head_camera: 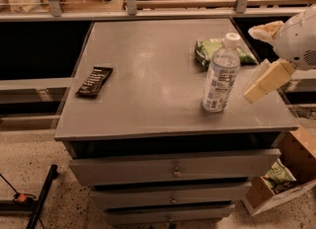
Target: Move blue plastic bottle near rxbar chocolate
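Note:
The blue plastic bottle (220, 72) stands upright on the right side of the grey cabinet top (148, 85), with a white cap and a white-and-blue label. The rxbar chocolate (94, 81), a flat black bar with white lettering, lies near the left edge of the top. My gripper (256, 92) is cream-coloured and hangs at the right, just right of the bottle at about its mid-height, apart from it and holding nothing.
A green crinkly snack bag (222, 51) lies just behind the bottle. Drawers (173, 171) sit below the top. A cardboard box (284, 176) with a snack bag stands on the floor at right. A black stand leg (39, 198) lies at lower left.

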Tool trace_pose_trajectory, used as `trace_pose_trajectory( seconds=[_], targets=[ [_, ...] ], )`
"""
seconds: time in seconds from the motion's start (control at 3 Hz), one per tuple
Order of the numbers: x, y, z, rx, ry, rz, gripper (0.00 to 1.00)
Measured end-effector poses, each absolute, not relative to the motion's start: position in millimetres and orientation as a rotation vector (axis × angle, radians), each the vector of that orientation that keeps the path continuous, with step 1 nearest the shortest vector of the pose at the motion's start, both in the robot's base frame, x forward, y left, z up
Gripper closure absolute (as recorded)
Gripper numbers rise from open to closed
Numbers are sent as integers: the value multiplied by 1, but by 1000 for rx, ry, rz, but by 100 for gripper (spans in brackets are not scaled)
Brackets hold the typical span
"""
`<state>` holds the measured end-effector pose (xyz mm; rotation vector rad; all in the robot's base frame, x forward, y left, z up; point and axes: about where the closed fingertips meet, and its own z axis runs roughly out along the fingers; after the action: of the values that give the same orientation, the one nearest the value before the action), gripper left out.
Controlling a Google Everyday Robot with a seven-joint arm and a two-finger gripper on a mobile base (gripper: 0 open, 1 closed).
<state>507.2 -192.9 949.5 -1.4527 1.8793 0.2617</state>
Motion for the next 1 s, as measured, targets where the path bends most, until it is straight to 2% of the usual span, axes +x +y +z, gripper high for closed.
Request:
trace_pose_trajectory(
  seconds=[0.33, 0.67, 1.0],
  targets=[
    [520, -186, 936, -1412, 1866, 346, 0],
    [527, -177, 927, -1388, 1842, 434, 17],
    [530, -167, 923, -1382, 1820, 511, 40]
  ],
)
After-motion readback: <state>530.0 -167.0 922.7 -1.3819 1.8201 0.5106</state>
